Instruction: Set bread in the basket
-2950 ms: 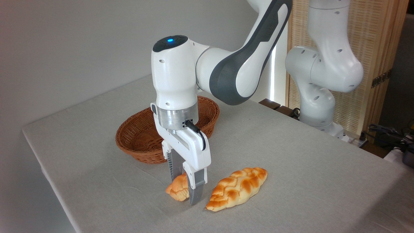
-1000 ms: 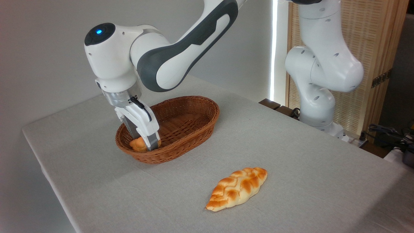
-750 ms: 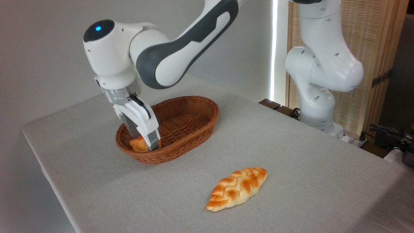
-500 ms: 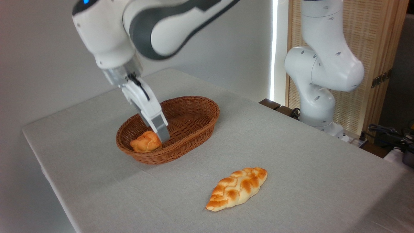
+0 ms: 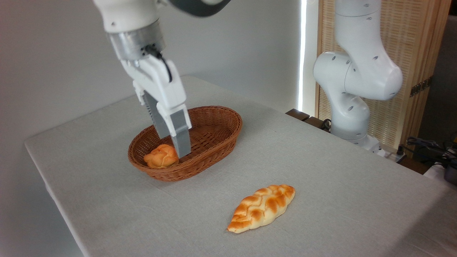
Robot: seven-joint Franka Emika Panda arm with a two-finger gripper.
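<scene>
camera view: the bread [image 5: 161, 157] now lies on its own in the left end of the basket [image 5: 214, 121], resting on the woven floor close against the near wall. the end effector [image 5: 175, 142] has let it go and risen since a second ago, when its fingers were down inside the basket around the bun; now the fingers [image 5: 181, 141] hang above and just to the right of the bun, tilted, with nothing between them. they are spread apart, one grey pad ahead of the other with a gap showing, though the angle makes the width of that gap hard to judge. the arm has also lifted so far that its upper part is cut off by the top edge. three seconds ago the bun was still on the desk [image 5: 321, 185] beside the braided loaf [image 5: 262, 207]; that loaf has not moved and stays out on the cloth, well apart from the basket. as i judge it, the placing is done: the bun is fully inside the rim and sits steady, so what remains is only for the arm to pull clear without brushing the basket.
</scene>
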